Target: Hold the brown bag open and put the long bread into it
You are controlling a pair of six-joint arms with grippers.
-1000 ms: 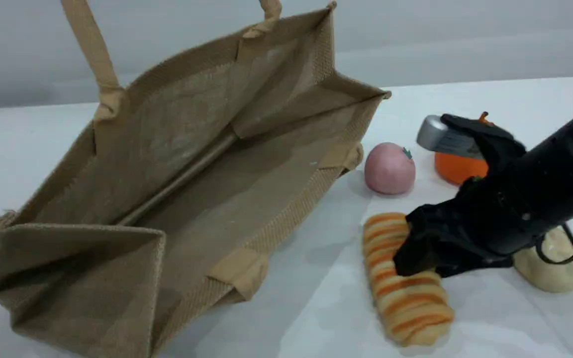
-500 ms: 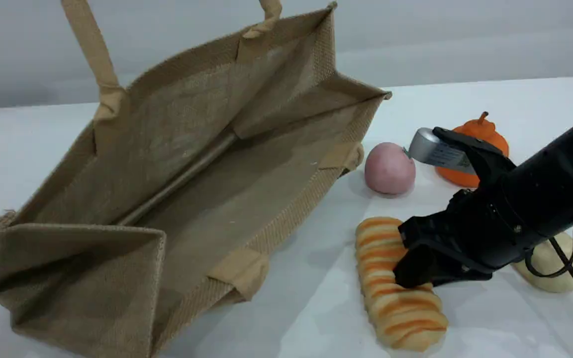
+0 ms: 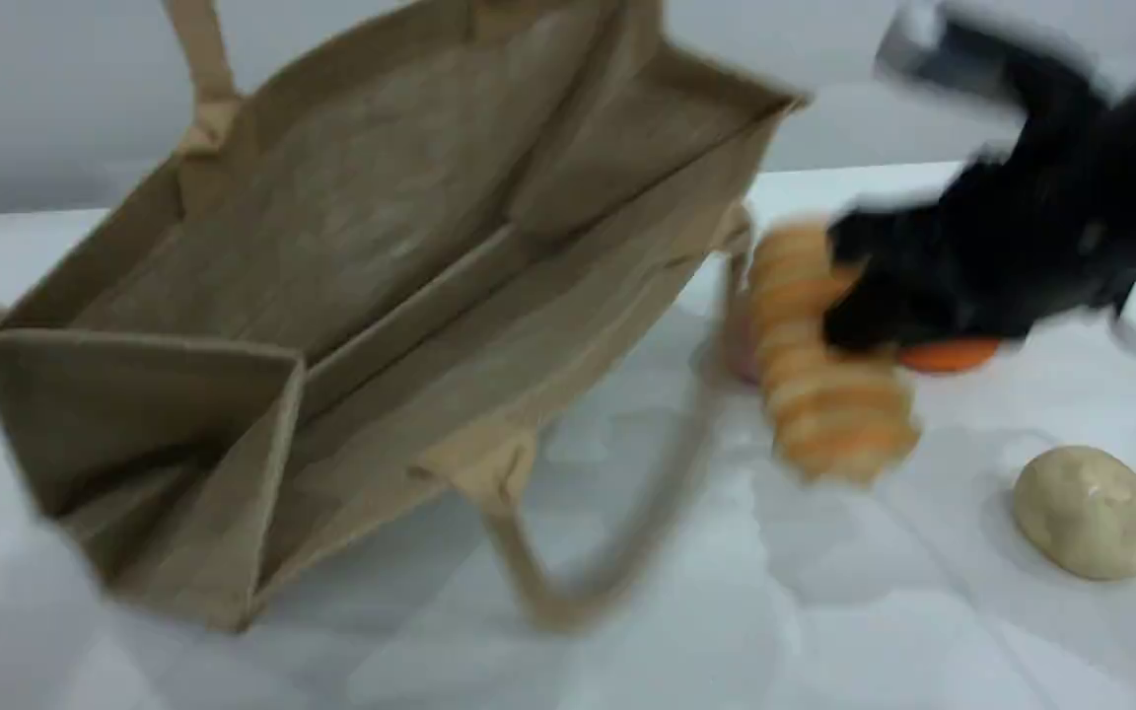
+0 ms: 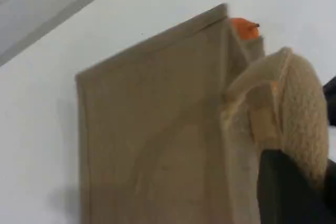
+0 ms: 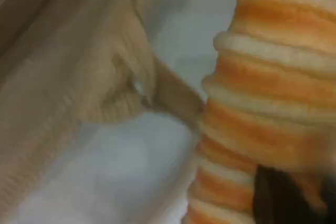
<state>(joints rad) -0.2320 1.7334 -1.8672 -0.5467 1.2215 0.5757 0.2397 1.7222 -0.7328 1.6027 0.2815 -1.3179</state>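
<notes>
Gripping the striped orange-and-cream long bread [image 3: 829, 360] across its middle with the black right hand [image 3: 849, 316], fingers pressed onto the loaf, and carrying it clear of the white surface [image 3: 824, 611], just beside the open mouth of the large tan-brown woven jute bag [image 3: 351, 256]. Lying tilted with its mouth gaping toward the camera, one beige loop handle [image 3: 588, 582] dangling over the near rim. Pinching the other beige handle [image 4: 294, 98] in the left hand [image 4: 286, 182], closed tight on the webbing, seen only in the left wrist view. Resting on the surface well right of the bag, a pale beige rounded bun [image 3: 1089, 511]. Peeking out behind the right hand, an orange round item [image 3: 948, 355], blurred.
</notes>
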